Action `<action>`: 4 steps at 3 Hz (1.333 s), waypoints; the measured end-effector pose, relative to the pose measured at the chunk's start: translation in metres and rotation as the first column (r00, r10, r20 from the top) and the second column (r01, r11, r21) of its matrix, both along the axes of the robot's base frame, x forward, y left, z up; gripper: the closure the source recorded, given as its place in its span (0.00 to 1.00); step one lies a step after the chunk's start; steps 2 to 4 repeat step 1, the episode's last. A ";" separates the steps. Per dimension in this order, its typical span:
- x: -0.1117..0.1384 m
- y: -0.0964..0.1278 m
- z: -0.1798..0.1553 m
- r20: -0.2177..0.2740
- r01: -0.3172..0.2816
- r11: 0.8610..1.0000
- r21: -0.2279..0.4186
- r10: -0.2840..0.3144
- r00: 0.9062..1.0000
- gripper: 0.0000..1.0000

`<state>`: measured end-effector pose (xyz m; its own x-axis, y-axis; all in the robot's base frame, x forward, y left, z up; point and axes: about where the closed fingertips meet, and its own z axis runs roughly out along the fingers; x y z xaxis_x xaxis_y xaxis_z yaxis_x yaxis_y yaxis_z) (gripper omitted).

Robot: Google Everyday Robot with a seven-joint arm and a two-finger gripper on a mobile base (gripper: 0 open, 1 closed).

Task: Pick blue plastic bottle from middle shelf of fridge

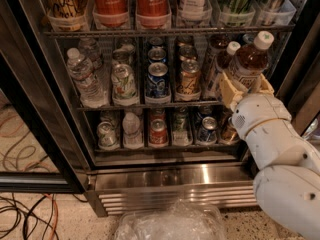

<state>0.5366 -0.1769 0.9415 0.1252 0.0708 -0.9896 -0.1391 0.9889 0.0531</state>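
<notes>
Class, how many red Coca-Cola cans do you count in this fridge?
2 Coca-Cola cans, side by side on the top shelf, left of centre; more may stand hidden behind them. The claw grips a brown bottle at the middle shelf's right end.
</notes>
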 end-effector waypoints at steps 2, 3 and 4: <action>-0.024 0.000 -0.004 -0.055 -0.077 0.997 -0.024 0.076 0.996 1.00; -0.024 0.000 -0.004 -0.055 -0.077 0.997 -0.024 0.076 0.996 1.00; -0.024 0.000 -0.004 -0.055 -0.077 0.997 -0.024 0.076 0.996 1.00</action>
